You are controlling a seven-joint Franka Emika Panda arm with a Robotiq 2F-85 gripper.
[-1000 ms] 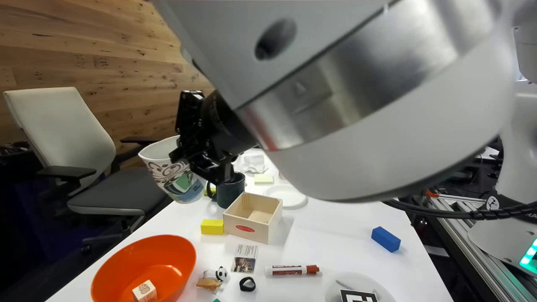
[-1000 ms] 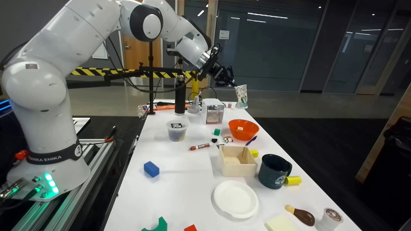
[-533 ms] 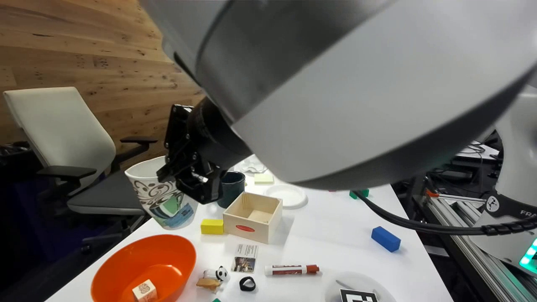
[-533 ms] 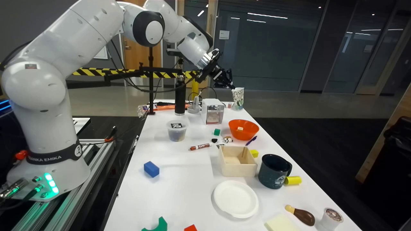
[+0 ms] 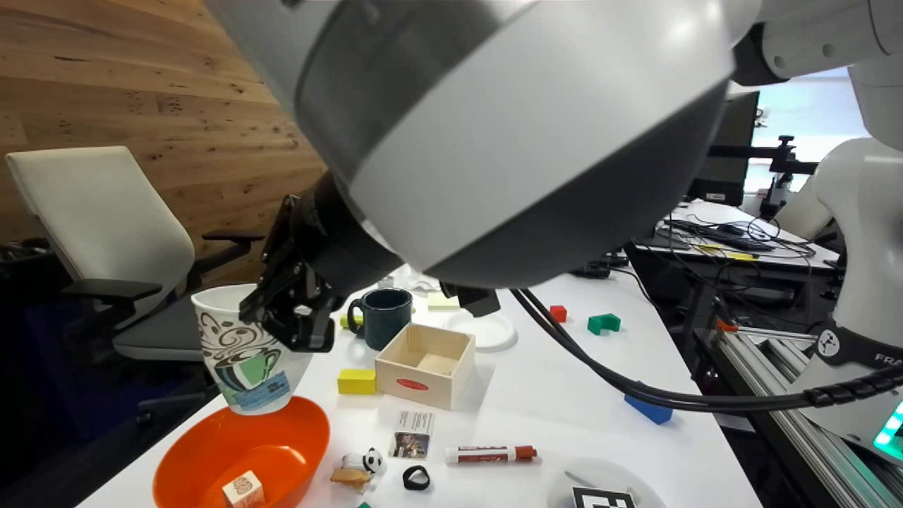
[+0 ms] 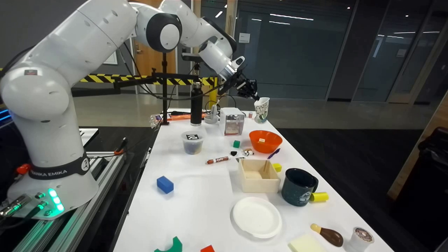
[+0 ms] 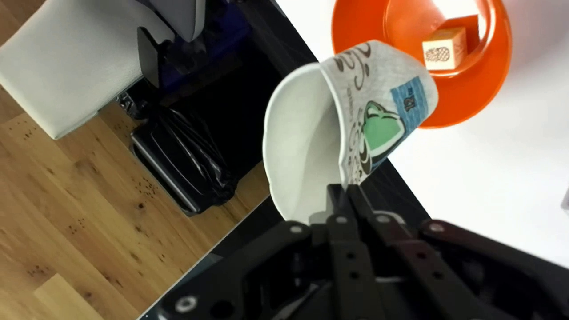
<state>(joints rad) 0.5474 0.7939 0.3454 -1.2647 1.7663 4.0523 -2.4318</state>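
Aloft near the orange bowl [image 5: 204, 451] hung the paper cup [image 5: 243, 353], tilted slightly, its rim pinched tight by the all-but-closed end effector [image 7: 346, 191]! Carrying looked the step in hand; the next move called for a steady grip.

- In an exterior view, black fingers [image 5: 270, 310] grip a patterned paper cup [image 5: 247, 367], tilted, mouth up.
- Below the fingers: an orange bowl [image 5: 303, 437] holding a printed block [image 5: 244, 490].
- Right of the fingers: a dark mug [image 5: 386, 321], a wooden box [image 5: 423, 391] and a yellow block [image 5: 357, 382].
- Left of the fingers: an office chair [image 5: 106, 219].
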